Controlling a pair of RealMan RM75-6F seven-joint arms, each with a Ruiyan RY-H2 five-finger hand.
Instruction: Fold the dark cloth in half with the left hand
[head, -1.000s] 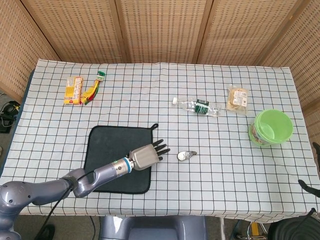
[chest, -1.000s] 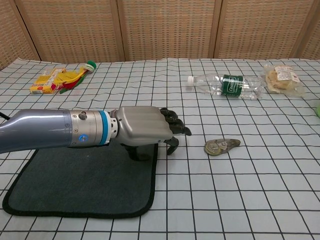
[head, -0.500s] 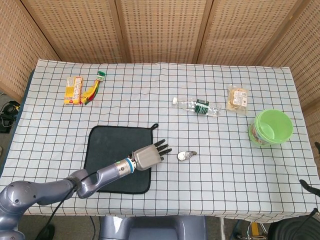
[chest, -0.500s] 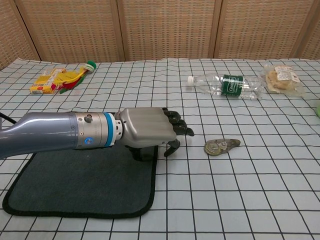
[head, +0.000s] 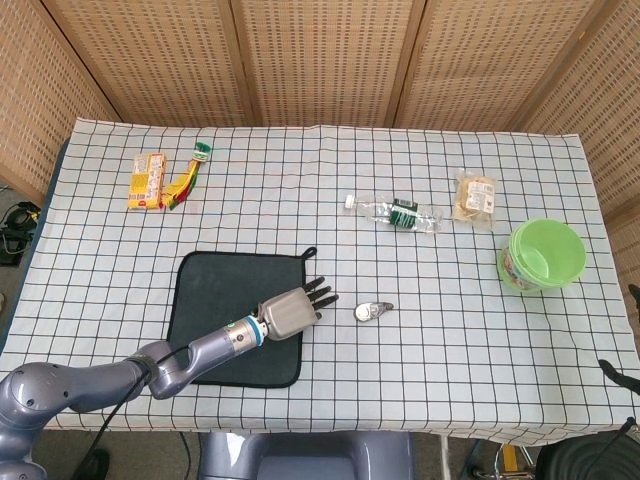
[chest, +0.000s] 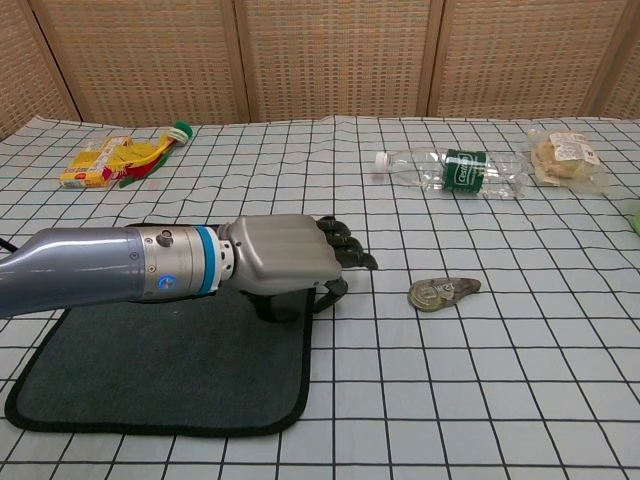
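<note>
The dark cloth (head: 215, 300) (chest: 150, 370) lies flat and unfolded on the checked tablecloth, front left of centre, with a small loop at its far right corner. My left hand (head: 292, 308) (chest: 285, 265) hovers low over the cloth's right edge, palm down. Its dark fingertips (chest: 348, 252) reach past the edge over the tablecloth, slightly curled. The thumb points down toward the cloth's edge beneath the palm. The edge is not lifted and nothing is held. My right hand's dark fingers show at the right edge of the head view.
A small silvery round object (head: 372, 311) (chest: 443, 292) lies just right of the hand. Farther back are a plastic bottle (head: 395, 213) (chest: 455, 170), a snack bag (head: 475, 197) (chest: 565, 155), a green bowl (head: 545, 255) at the right and yellow packets (head: 148, 180) (chest: 100, 160) at the far left.
My left hand has drawn back slightly toward the cloth, and its fingers have curled in a little. The cloth has not moved.
</note>
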